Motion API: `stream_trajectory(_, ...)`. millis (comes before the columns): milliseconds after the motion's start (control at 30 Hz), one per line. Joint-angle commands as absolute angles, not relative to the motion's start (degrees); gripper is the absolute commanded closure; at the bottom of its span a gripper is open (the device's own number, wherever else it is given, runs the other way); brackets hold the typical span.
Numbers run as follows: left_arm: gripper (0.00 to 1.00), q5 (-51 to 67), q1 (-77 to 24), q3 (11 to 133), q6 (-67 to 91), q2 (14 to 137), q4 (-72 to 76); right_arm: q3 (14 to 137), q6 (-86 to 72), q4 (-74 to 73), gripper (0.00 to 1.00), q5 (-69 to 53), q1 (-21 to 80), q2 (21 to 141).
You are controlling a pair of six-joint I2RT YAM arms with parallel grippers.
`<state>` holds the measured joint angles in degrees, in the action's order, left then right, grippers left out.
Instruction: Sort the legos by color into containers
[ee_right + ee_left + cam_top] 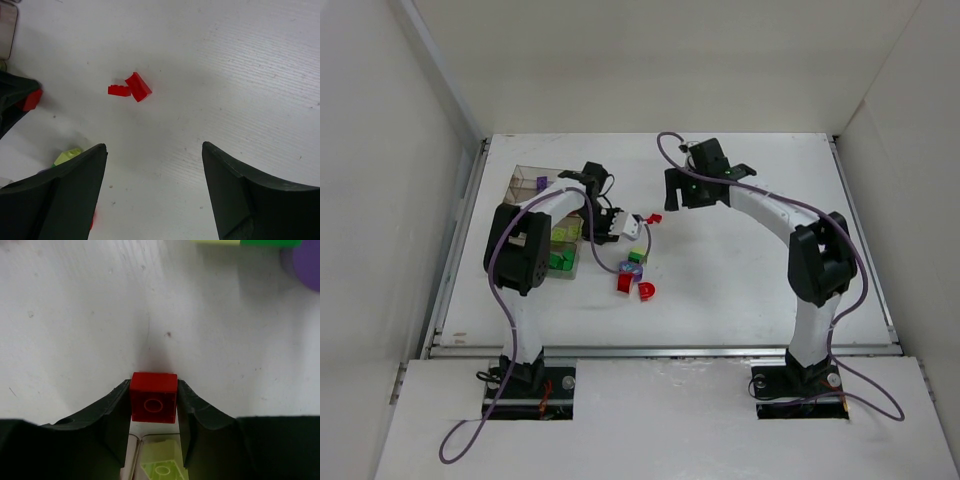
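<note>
My left gripper [637,230] is shut on a small red lego [154,399]; its black jaws press both sides of the brick just above the white table. Two more red legos [131,88] lie together just past it, also seen in the top view [653,218]. A loose pile of legos [634,275] in red, yellow-green and purple lies nearer the arms. The clear containers box [533,192] stands left of the left gripper, with green, yellow-green and purple bricks in separate rows. My right gripper [154,146] hangs open and empty above bare table, right of the red pair.
Yellow-green, green and purple bricks [300,265] show at the top edge of the left wrist view. A yellow-green brick [162,467] and a clear box edge show through the gap behind the held brick. White walls enclose the table on three sides.
</note>
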<state>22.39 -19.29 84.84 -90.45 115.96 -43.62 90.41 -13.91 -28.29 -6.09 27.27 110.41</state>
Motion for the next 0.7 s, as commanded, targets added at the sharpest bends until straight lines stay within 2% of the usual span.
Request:
stream_trajectory(0, 1.00, 30.30, -19.69, 85.95, -85.72, 111.63, -44.30, 93.08, -13.10, -28.21, 0.18, -7.03, 26.98, 110.04)
stream_trajectory(100, 1.00, 37.14, -18.03, 88.76, -77.11, 109.08, -41.23, 92.38, -13.10, -28.21, 0.18, -7.03, 26.98, 108.90)
stream_trajectory(200, 1.00, 42.35, -13.20, 90.08, -56.49, 106.09, -31.50, 90.80, -14.32, -26.99, 0.18, -7.03, 26.98, 107.67)
stream_trajectory(267, 1.00, 40.36, -10.74, 90.09, -36.17, 104.25, -21.48, 90.09, -14.94, -26.98, 0.18, -7.65, 26.98, 107.14)
stream_trajectory(333, 1.00, 33.01, -7.66, 88.69, -26.59, 103.10, -17.33, 89.21, -15.46, -26.46, 0.18, -7.65, 26.98, 106.44)
stream_trajectory(433, 1.00, 27.35, -4.23, 85.89, -16.74, 101.61, -14.34, 87.63, -16.08, -25.93, 0.18, -7.65, 26.98, 105.21)
stream_trajectory(567, 1.00, 20.85, -0.71, 81.48, -12.14, 100.20, -11.26, 87.10, -16.61, -25.93, 0.18, -7.65, 26.98, 104.68)
stream_trajectory(667, 0.93, 19.78, 0.44, 80.25, -12.65, 100.20, -10.72, 87.63, -17.13, -25.41, 0.18, -7.65, 26.98, 104.68)
